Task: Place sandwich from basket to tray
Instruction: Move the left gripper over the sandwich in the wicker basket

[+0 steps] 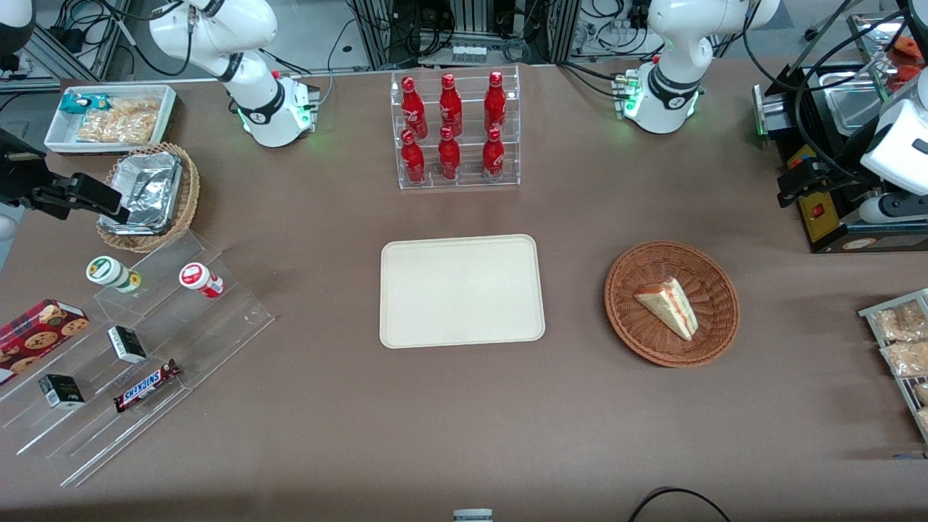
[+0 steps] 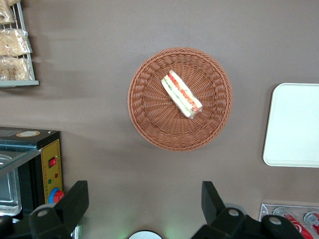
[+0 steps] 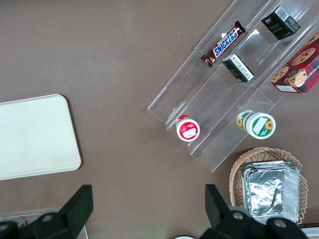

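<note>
The sandwich (image 1: pixel 670 308) (image 2: pixel 182 93), a pale bread wedge with red and green filling, lies in the round reddish-brown wicker basket (image 1: pixel 652 264) (image 2: pixel 149 109). The cream tray (image 1: pixel 460 290) (image 2: pixel 294 124) lies flat beside the basket, toward the parked arm's end, with nothing on it. My gripper (image 1: pixel 794 185) (image 2: pixel 143 199) hangs high over the table by the black machine, farther from the front camera than the basket and apart from it. Its fingers (image 2: pixel 75 199) stand wide open with only bare tabletop between them.
A black machine with a yellow panel (image 1: pixel 834 181) (image 2: pixel 30 164) stands close under the gripper. A wire rack of snack packets (image 1: pixel 902 348) (image 2: pixel 15 45) sits at the working arm's end. A clear rack of red bottles (image 1: pixel 453 130) stands farther back than the tray.
</note>
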